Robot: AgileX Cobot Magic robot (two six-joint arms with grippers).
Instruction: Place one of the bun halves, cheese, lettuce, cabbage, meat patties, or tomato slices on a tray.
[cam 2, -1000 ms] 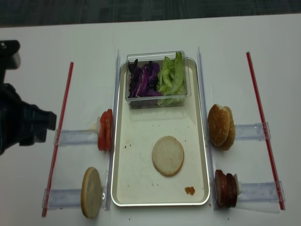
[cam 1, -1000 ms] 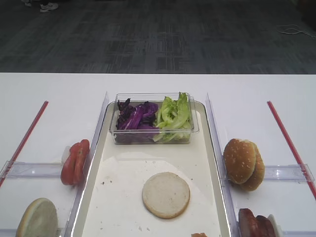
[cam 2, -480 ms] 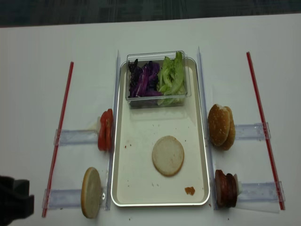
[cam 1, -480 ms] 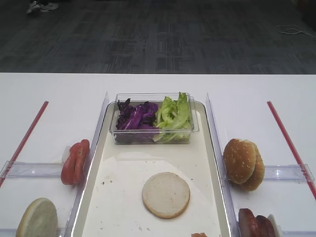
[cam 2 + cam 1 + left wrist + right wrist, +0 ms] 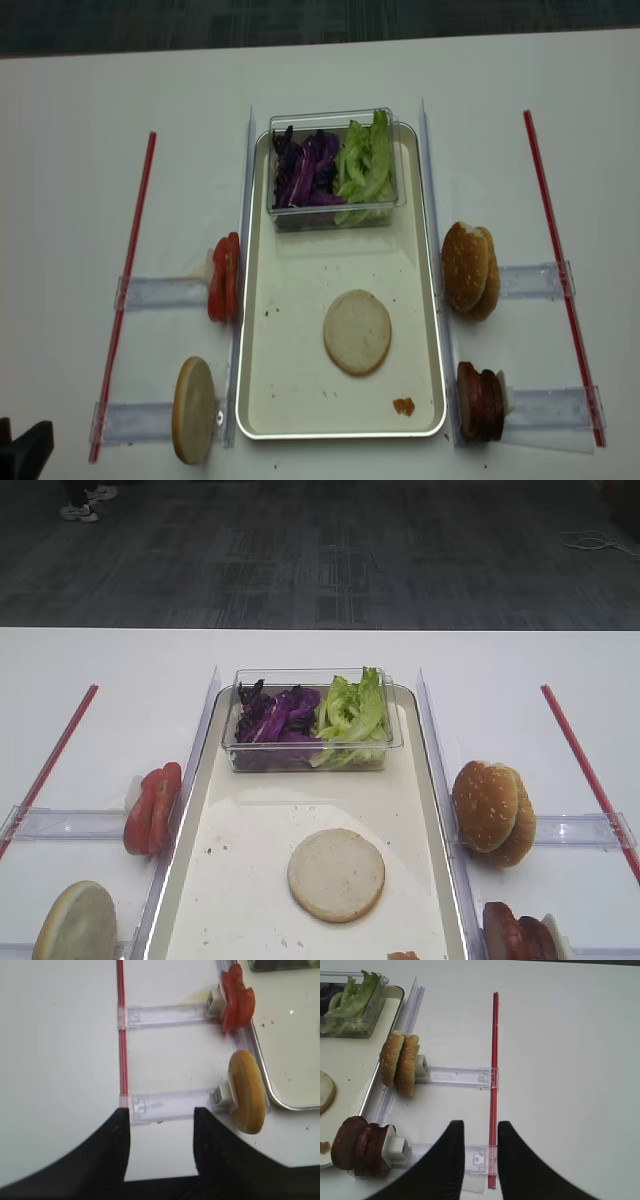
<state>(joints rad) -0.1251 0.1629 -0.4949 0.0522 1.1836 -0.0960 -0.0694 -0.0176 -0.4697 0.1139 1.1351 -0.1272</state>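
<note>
Lying flat on tray (image 5: 262, 400): one of the bun halves (image 5: 357, 331), near of centre
Tub (image 5: 335, 168) at tray's far end: cabbage (image 5: 305, 168) left, lettuce (image 5: 365, 160) right
Left of tray: tomato slices (image 5: 223, 276), then an upright bun half (image 5: 194, 410) nearer
Right of tray: bun tops (image 5: 470, 268), meat patties (image 5: 480, 402) nearer
Left gripper (image 5: 161, 1125): only its wrist view showed the jaws spread, nothing between
Right gripper (image 5: 480, 1140): seen from its wrist view alone, jaws apart, holding nothing, beside the red strip (image 5: 494, 1075)
</note>
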